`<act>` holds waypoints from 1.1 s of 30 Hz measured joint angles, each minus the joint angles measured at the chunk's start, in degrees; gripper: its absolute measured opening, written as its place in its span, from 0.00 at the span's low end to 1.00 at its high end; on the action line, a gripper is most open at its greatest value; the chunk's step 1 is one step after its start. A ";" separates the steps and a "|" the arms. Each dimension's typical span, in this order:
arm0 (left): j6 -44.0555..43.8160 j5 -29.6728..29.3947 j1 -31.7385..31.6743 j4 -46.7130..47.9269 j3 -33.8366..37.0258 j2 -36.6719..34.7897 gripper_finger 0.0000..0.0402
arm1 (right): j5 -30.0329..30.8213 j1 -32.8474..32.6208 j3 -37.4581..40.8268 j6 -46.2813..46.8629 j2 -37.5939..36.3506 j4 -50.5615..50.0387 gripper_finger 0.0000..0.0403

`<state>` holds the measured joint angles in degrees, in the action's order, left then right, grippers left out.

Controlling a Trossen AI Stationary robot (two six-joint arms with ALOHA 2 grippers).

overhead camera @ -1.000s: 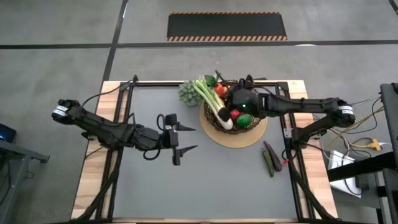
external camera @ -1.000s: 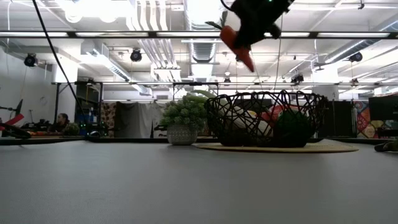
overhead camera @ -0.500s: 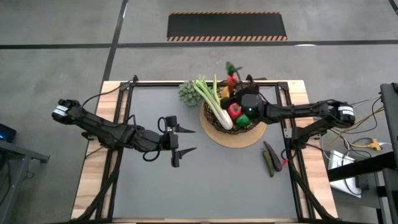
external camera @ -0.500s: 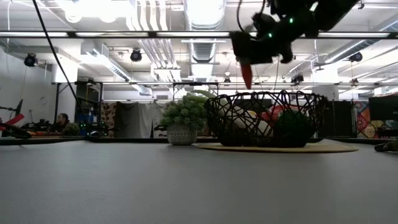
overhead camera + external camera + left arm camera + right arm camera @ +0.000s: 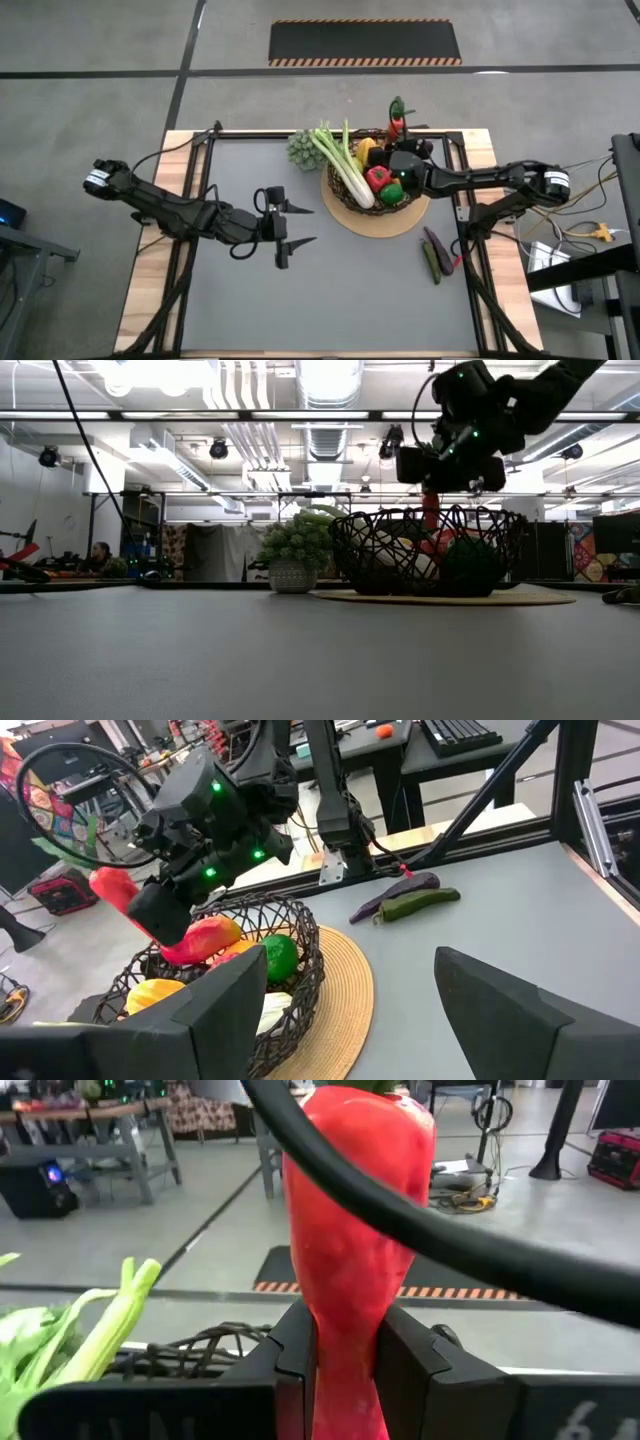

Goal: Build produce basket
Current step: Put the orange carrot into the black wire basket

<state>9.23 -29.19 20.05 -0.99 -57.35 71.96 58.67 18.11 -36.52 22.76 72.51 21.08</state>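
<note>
**High view: red pepper held over the basket's far rim**

Your left gripper (image 5: 300,225) waits open-jawed over the bare table. Further right, your right gripper (image 5: 398,140) pinches a red pepper (image 5: 397,124) above the basket (image 5: 350,200), produce piled inside.

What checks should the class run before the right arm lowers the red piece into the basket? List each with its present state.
1. Right end effector shut on the red piece: ok.
2. Red piece above the basket: cannot tell; from above it sits at the far rim, not the middle.
3. Room inside the basket: cannot tell; the leek, a red pepper and a green piece already fill much of it.
4. Left end effector open, over bare table, clear of the basket: ok.
5. Produce left on the table: not ok; the green and purple pieces lie beside the mat.
</note>
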 joint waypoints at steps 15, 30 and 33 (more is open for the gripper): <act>0.72 -0.01 -0.07 -4.45 2.63 0.02 0.67 | -0.25 0.81 3.41 -0.22 0.02 11.41 0.15; 1.18 -0.02 -0.04 -4.53 2.66 0.02 0.67 | 4.38 2.11 -4.01 -8.94 13.25 17.31 0.15; 1.16 -0.02 -0.04 -4.51 2.66 0.02 0.67 | 4.41 2.07 -5.04 -9.92 14.42 16.89 0.16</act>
<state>10.39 -29.21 20.01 -5.50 -54.70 71.99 63.08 20.18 -41.56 12.84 86.93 37.97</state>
